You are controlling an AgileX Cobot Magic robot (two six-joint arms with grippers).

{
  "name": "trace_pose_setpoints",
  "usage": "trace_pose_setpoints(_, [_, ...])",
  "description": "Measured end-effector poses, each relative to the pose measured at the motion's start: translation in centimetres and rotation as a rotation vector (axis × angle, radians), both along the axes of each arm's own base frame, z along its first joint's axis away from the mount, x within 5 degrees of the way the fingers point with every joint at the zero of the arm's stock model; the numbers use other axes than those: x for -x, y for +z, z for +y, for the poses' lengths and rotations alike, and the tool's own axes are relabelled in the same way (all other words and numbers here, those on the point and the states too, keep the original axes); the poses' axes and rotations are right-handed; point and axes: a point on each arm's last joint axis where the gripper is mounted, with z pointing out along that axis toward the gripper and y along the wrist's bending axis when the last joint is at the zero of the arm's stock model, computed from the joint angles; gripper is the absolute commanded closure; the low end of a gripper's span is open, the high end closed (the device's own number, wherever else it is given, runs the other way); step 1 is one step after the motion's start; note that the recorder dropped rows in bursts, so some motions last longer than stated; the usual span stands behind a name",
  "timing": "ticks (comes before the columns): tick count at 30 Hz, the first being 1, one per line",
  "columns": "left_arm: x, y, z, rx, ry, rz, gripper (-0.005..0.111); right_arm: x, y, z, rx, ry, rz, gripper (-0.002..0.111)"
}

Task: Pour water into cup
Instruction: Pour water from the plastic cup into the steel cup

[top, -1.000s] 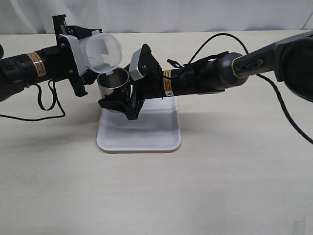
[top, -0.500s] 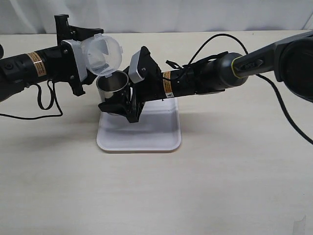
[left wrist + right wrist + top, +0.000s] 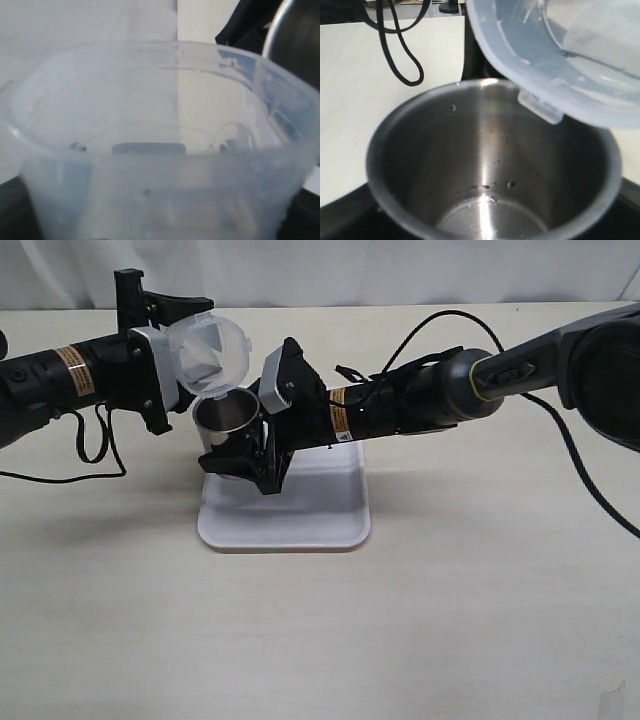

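Observation:
My left gripper (image 3: pixel 178 358) is shut on a translucent plastic beaker (image 3: pixel 207 352), tilted with its mouth over the cup. The shiny steel cup (image 3: pixel 226 417) is held by my right gripper (image 3: pixel 250 430), which is shut on it just above the white tray (image 3: pixel 300 515). In the right wrist view the beaker's lip (image 3: pixel 540 107) hangs over the cup's rim, and the cup (image 3: pixel 445 150) has droplets of water (image 3: pixel 509 184) on its inner wall and a wet shine at the bottom. In the left wrist view the beaker (image 3: pixel 160 150) fills the frame, with the cup (image 3: pixel 297 45) beyond it. No water stream shows.
The tray lies on a pale wooden table (image 3: pixel 450 620). Black cables (image 3: pixel 95 445) trail from the left arm and loop over the right arm (image 3: pixel 450 320). A white curtain (image 3: pixel 400 270) backs the table.
The left gripper has turned the beaker a little, bringing its lip closer over the cup. The right gripper and cup have shifted slightly left.

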Motion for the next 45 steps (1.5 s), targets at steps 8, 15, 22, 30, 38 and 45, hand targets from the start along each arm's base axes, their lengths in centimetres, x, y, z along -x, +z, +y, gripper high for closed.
trace_pose_setpoints(8, [0.04,-0.01,-0.04,-0.028,-0.015,-0.028,0.107,-0.04,-0.04,-0.02,0.005,-0.003,-0.003,0.104])
trace_pose_setpoints(15, [0.12,-0.03,-0.1,-0.05,-0.033,-0.048,0.107,-0.06,0.01,-0.03,0.008,-0.005,-0.008,0.104])
trace_pose_setpoints(22, [0.12,-0.03,-0.1,-0.099,-0.049,-0.099,0.107,-0.06,0.01,-0.03,0.009,-0.003,-0.013,0.104])
trace_pose_setpoints(30, [0.12,-0.03,-0.1,-0.124,-0.057,-0.125,0.107,-0.09,-0.01,-0.04,0.012,-0.005,-0.016,0.104])
trace_pose_setpoints(38, [0.13,0.06,-0.14,-0.151,-0.072,-0.169,0.107,-0.09,-0.01,-0.04,0.012,-0.005,-0.016,0.104])
trace_pose_setpoints(45, [0.07,0.31,-0.23,-0.174,-0.089,-0.224,0.107,-0.09,-0.01,-0.04,0.012,-0.005,-0.016,0.104])
